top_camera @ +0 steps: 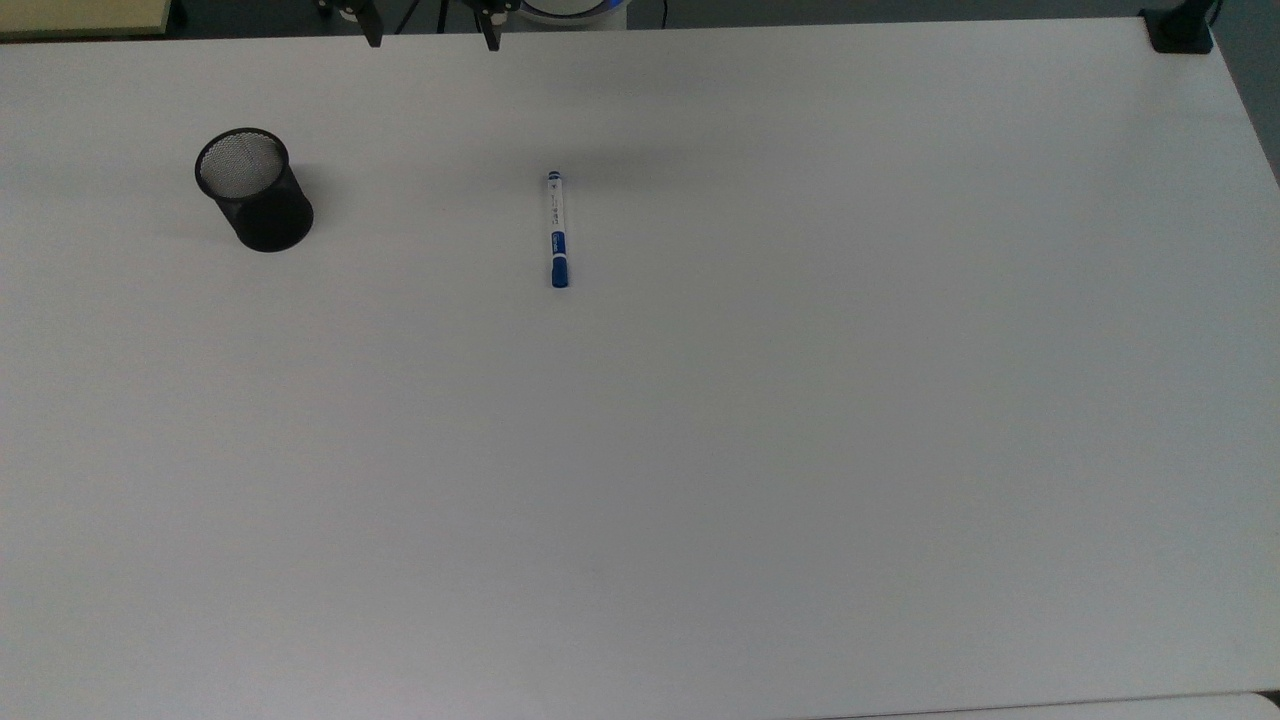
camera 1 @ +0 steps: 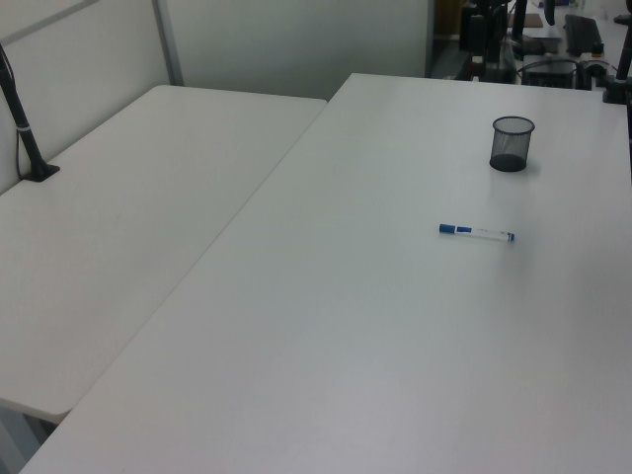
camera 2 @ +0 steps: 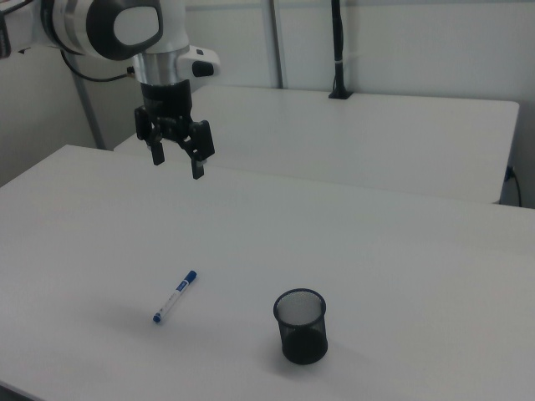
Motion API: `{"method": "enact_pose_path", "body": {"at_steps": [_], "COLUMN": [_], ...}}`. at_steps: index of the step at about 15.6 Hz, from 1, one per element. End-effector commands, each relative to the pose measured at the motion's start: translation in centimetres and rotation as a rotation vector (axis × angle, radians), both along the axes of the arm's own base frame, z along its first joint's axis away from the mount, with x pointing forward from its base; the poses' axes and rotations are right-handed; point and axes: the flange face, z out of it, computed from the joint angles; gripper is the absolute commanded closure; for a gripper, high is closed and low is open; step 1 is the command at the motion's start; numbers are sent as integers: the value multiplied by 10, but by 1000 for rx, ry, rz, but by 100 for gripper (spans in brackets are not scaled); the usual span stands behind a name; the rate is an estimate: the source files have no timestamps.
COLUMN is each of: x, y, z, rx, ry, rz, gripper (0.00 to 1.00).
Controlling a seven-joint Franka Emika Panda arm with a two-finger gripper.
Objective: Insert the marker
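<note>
Jaws (top_camera: 430,38) held wide and empty are seen at 12 o'clock in the top view, their two black fingertips (top_camera: 373,38) poking in over the white surface (top_camera: 700,450). The marker (top_camera: 557,229) lies flat near centre, cap toward 6 o'clock, with the black mesh cup (top_camera: 254,190) well apart at 9 o'clock.

From the left view, the marker (camera 1: 477,232) is shown lying at 6 o'clock of the upright cup (camera 1: 512,143).

From the right view, the parted jaws (camera 2: 177,159) are seen hanging above the surface, the marker (camera 2: 174,296) at 6 o'clock of them and the cup (camera 2: 301,327) at the marker's 3 o'clock.
</note>
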Motion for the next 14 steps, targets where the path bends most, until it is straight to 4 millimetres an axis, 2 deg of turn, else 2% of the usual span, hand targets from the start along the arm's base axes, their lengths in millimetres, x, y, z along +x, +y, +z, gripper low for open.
{"method": "enact_pose_path", "body": {"at_steps": [1, 14], "x": [-5, -10], "y": [-1, -1], "z": [3, 3], "rx": [-9, -5], "ry": [-11, 18], "rz": [20, 18], "gripper": [0, 0]}}
